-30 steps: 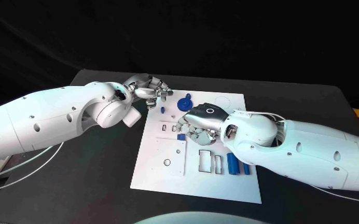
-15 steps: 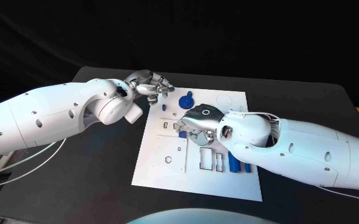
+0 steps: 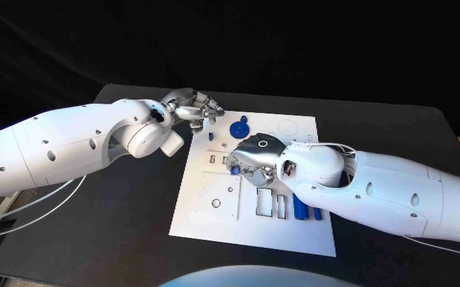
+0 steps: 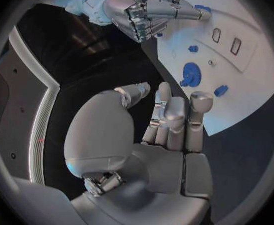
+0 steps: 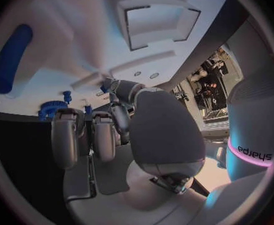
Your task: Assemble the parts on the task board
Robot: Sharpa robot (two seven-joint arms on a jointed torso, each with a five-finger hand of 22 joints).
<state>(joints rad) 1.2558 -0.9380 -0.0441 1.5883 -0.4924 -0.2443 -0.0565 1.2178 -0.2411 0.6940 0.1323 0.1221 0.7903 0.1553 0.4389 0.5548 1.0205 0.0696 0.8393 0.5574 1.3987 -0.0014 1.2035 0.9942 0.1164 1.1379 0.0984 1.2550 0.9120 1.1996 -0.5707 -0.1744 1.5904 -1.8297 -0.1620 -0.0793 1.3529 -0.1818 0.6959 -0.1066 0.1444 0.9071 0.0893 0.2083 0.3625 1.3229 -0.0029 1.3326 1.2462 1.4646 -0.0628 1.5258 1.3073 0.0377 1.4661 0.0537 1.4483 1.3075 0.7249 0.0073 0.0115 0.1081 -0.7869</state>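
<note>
The right robot hand point(image 3: 254, 162) hovers clenched over the task board point(image 3: 216, 217); the left robot hand point(image 3: 195, 109) is curled empty.

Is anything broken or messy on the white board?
Nothing stands out. The board lies flat on the table, unbroken as far as it shows. The blue gear sits near its far edge and the blue bars lie side by side by the right arm. Nothing looks spilled.

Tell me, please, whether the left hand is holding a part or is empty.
Empty: in the left wrist view the left hand shows bare fingers with nothing between them, hovering off the task board edge.
</note>
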